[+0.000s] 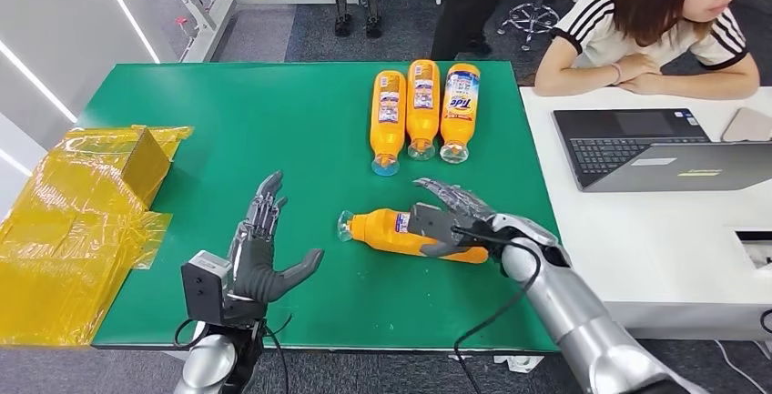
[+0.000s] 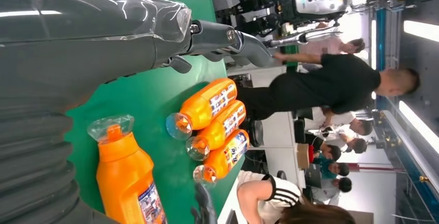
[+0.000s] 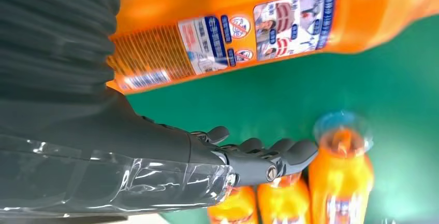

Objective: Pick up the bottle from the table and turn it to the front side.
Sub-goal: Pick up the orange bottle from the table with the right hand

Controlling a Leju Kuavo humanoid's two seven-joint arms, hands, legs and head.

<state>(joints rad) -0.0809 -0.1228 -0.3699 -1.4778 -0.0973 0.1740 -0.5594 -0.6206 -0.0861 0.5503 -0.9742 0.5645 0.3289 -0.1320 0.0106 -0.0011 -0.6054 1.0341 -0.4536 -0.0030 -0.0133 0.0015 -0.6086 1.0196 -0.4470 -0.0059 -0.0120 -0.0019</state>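
- Surface: a green table point(image 1: 273, 139) carries a yellow film-wrapped box point(image 1: 86, 194) at its left edge; a white desk point(image 1: 637, 230) with a laptop point(image 1: 655, 148) adjoins on the right, where a seated person point(image 1: 655, 30) leans on it.
- Far side of the table: three orange bottles point(image 1: 423, 107) lie side by side, caps toward the robot.
- Left wrist view: further people point(image 2: 331, 84) stand in the room beyond the table.
- Right wrist view: the back label with barcode on the bottle point(image 3: 269, 22) faces the camera.
- The bottle lies on its side near the table's near-right area, clear cap pointing left.
- Right hand point(image 1: 451, 221): open above the bottle's middle, fingers not touching it.
- Left hand point(image 1: 264, 248): fingers spread, holding nothing, above the table left of the bottle.
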